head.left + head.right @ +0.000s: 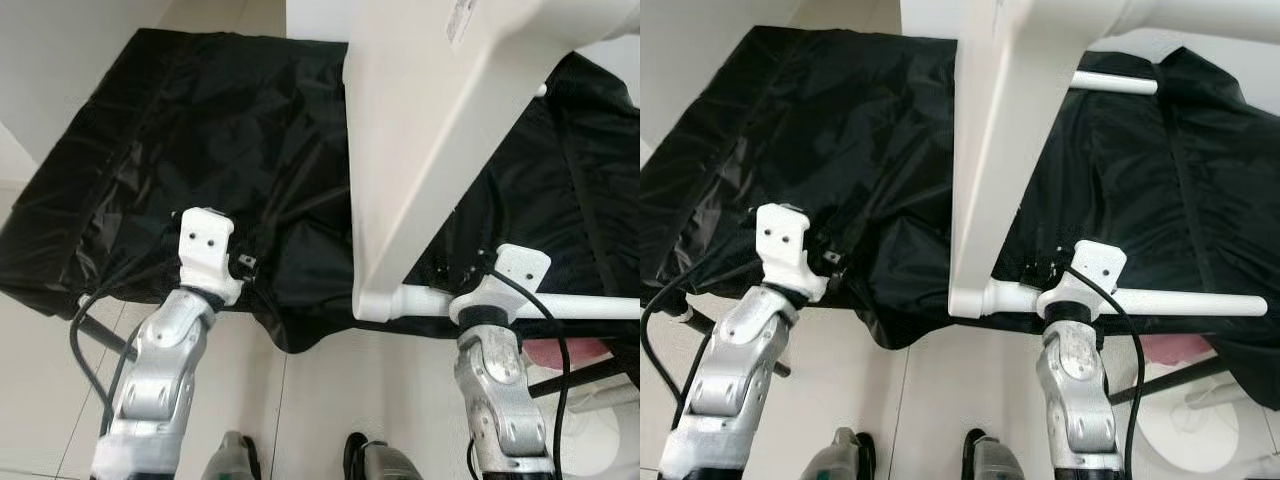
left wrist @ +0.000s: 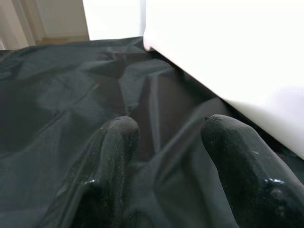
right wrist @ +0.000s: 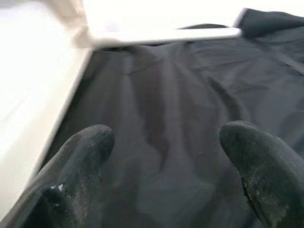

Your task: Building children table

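A white children's table lies tipped on its side on a black cloth (image 1: 220,130). Its top panel (image 1: 420,150) stands on edge, with a near leg (image 1: 590,307) and a far leg (image 1: 1115,83) sticking out to the right. My left gripper (image 2: 166,133) is open over the cloth just left of the panel, with nothing between its fingers (image 2: 114,142). My right gripper (image 3: 166,137) is open too, reaching over the cloth at the near leg, with the panel close on its left. In the eye views the white wrists (image 1: 207,245) (image 1: 505,275) cover the fingers.
The cloth-covered surface ends at a front edge just before my arms, with a black frame bar (image 1: 105,335) below it. Tiled floor and my feet (image 1: 235,455) lie underneath. A pink thing (image 1: 565,352) and a white round object (image 1: 1190,430) sit at the lower right.
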Motion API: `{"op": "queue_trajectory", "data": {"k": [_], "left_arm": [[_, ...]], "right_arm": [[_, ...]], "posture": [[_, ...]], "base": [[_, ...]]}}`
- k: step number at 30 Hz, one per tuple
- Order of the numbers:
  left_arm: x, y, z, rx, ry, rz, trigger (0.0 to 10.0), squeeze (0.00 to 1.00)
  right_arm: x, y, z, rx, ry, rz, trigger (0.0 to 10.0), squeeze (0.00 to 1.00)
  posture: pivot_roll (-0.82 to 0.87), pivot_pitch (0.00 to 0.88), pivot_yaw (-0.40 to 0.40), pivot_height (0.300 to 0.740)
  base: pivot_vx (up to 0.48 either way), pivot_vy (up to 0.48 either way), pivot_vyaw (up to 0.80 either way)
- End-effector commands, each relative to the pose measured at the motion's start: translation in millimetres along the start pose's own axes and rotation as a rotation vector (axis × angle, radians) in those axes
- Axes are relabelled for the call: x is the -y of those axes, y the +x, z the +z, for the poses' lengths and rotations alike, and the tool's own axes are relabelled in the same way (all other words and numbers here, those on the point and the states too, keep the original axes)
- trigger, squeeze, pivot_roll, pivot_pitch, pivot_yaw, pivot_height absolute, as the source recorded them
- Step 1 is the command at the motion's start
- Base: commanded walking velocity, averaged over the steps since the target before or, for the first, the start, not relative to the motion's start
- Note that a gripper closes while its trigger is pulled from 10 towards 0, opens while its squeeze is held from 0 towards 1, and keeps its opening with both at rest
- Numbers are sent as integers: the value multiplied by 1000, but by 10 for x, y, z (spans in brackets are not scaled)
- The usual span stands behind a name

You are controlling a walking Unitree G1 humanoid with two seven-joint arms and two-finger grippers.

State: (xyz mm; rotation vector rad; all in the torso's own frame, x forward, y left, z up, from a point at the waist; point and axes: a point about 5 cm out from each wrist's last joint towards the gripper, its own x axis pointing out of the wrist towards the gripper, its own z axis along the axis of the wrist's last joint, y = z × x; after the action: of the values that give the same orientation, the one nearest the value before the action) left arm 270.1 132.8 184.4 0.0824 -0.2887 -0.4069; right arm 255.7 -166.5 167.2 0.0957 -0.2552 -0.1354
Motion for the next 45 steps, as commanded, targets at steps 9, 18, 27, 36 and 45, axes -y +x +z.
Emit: {"op": "queue_trajectory", "data": {"k": [9,18,27,36,45], "left_arm": [[303,-218,-18,-36,77,-270,10000,0],[264,-264,-260,-187,103,-220,10000,0],[15,-134,-145,-138,45,-45,10000,0],[-387,131,-82,-96,86,82,10000,0],[-529,223,-667,-358,-3,123,10000,0]], "right_arm": [[-111,-99,-29,-20,8,252,10000,0],[-143,-105,-76,-39,15,279,10000,0],[-175,-123,-83,-41,37,275,10000,0],[-262,-51,-70,-29,62,268,10000,0],[-304,-62,-78,-38,57,283,10000,0]], "posture": [[60,194,-43,740],[60,201,-39,740],[60,210,-37,740],[56,231,-39,740],[46,263,-24,740]], "base": [[0,0,0],[0,0,0],[0,0,0],[0,0,0],[0,0,0]]}}
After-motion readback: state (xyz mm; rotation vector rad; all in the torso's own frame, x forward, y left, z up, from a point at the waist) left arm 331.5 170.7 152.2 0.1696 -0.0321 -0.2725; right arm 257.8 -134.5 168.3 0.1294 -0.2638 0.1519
